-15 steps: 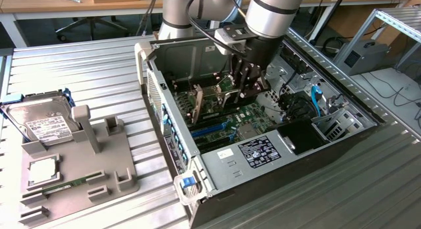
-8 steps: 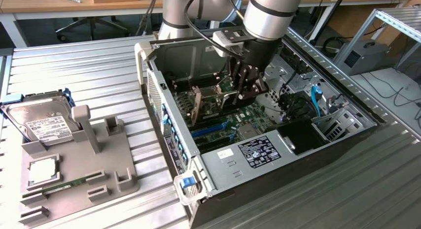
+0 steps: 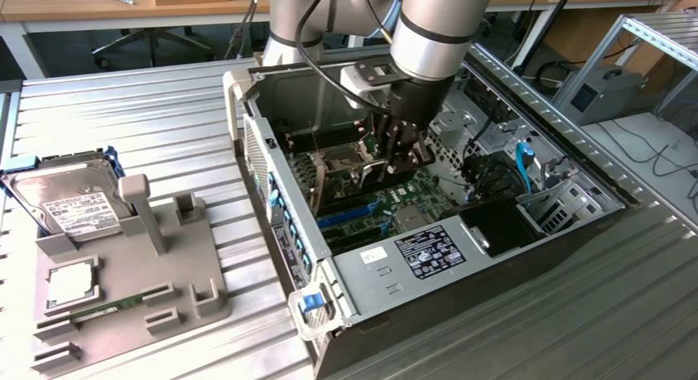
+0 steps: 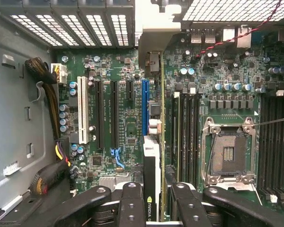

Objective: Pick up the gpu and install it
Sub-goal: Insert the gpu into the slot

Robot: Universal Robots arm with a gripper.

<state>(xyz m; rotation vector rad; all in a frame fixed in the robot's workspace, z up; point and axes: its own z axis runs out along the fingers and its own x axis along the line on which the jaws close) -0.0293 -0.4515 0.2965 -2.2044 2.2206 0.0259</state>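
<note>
The pincer [image 4: 156, 208] pinches the gpu [image 4: 151, 175] between its black fingers [image 4: 131, 205]. The card is held on edge, its cooler facing one finger and its thin green circuit edge facing the other. It hangs inside the open case [image 3: 458, 323], over the board [image 4: 128, 127], and by the look of it is not yet seated. The line-up is what counts: the card's long axis runs the same way as the blue slot [image 4: 145, 106]. That slot shows just beside the card, on its cooler's side, almost on one line with it. How much sideways offset is left is hard to judge from above. The white slot [image 4: 82, 116] and the black slots between lie parallel, farther off on the cooler's side. The empty socket [image 4: 228, 153] sits well apart on the other side. In the exterior view the arm [image 3: 436, 29] enters from twelve o'clock. There the pincer stands over the middle of the board, with the blue slot at about seven o'clock from it. Outside the case, at eight o'clock on the ribbed tabletop [image 3: 163, 127], a grey tray [image 3: 202, 274] carries a memory stick [image 3: 109, 306] and a chip [image 3: 71, 286]. A hard drive [image 3: 71, 204] stands at the tray's eleven o'clock corner.
</note>
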